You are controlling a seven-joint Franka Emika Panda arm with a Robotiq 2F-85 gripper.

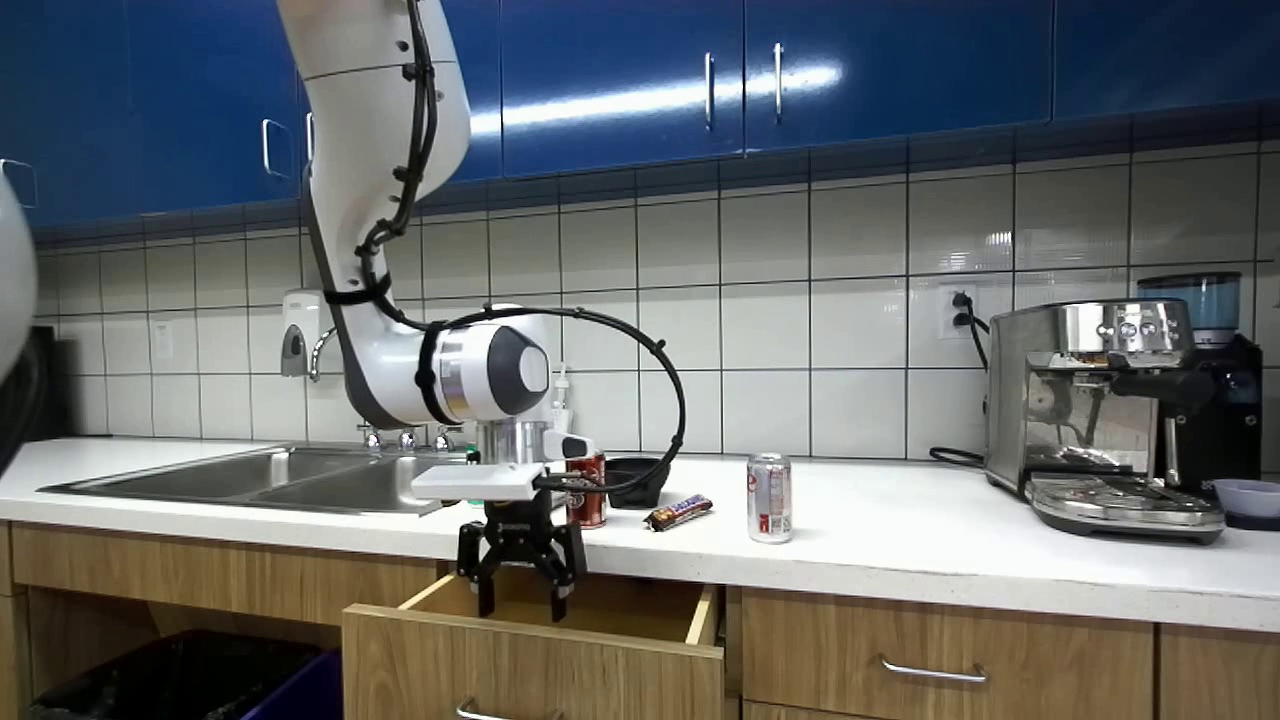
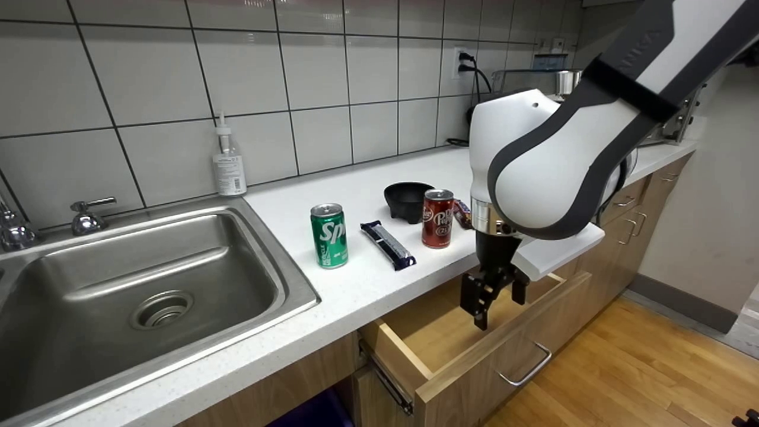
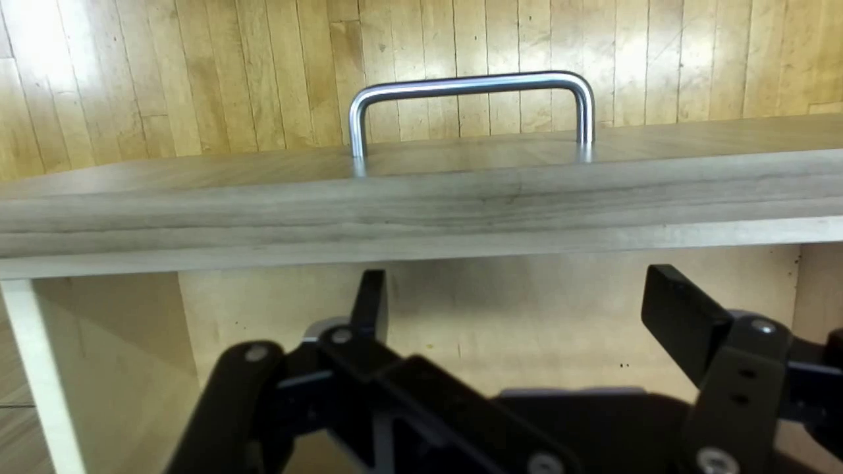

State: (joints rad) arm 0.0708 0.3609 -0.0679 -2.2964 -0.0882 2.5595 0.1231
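Robotiq claw (image 1: 522, 603) is hanging wide apart, empty, over the already-open wooden drawer (image 1: 600, 675). Nothing is being lifted yet.

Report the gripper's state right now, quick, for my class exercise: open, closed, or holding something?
Gripper: open, holding nothing.

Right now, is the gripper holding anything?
No: in the wrist view the gripper stands open with nothing between its jaws, only the drawer showing beyond.
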